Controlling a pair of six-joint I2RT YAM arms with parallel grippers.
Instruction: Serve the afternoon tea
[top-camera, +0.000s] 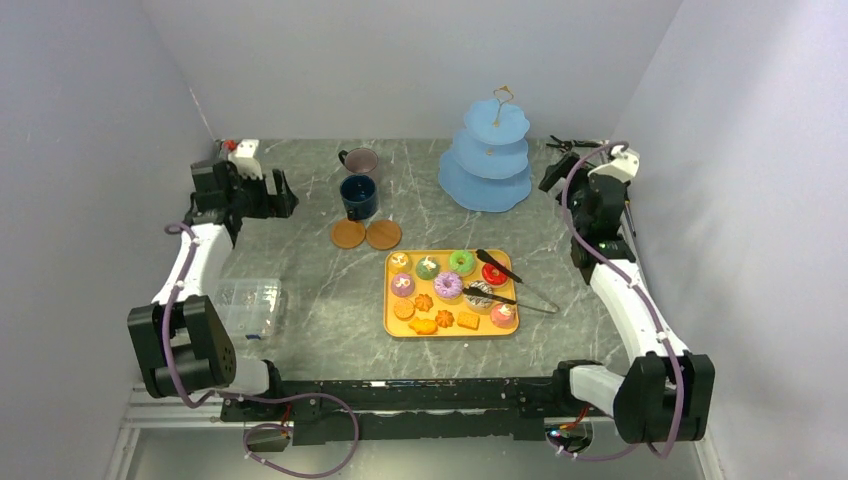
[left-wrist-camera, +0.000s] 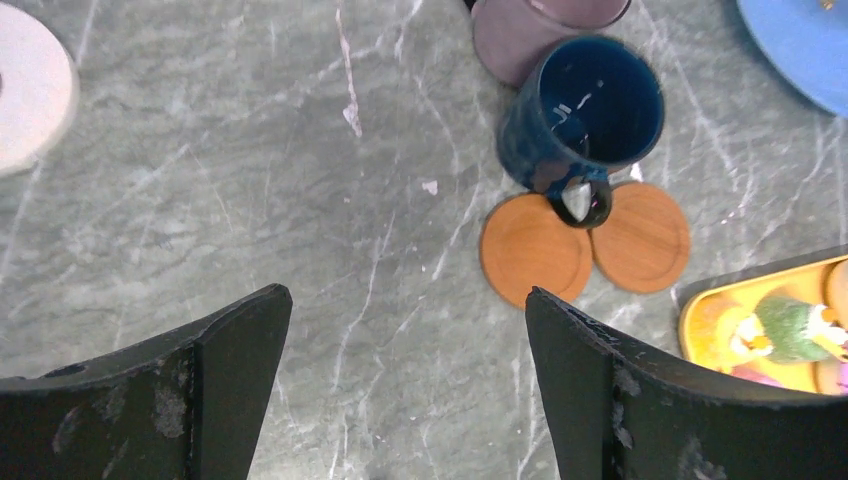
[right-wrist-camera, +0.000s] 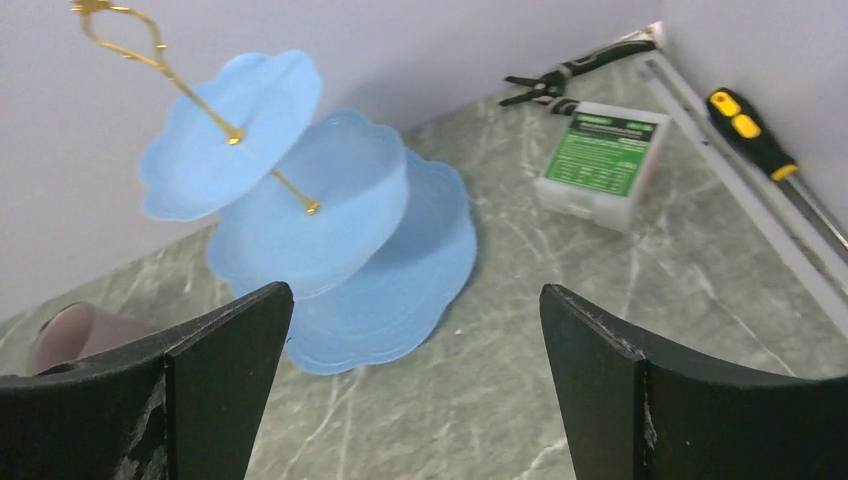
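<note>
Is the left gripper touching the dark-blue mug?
Apart. The left wrist view shows the left gripper open, with bare table between its fingers and the dark-blue mug.

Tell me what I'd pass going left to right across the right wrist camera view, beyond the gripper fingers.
In order: mauve mug, light-blue three-tier stand, green-labelled box, yellow-and-black screwdriver. The pliers overlap the box sideways, so they are left out.

On my feed, grey veined counter (top-camera: 320, 260), light-blue three-tier stand (top-camera: 487, 165) at the far side, mauve mug (top-camera: 360, 160) beside it, dark-blue mug (top-camera: 358, 196) just nearer, two brown coasters (top-camera: 348, 234) touching side by side, yellow tray (top-camera: 388, 300) mid-counter, clear plastic box (top-camera: 250, 305) on the left.
</note>
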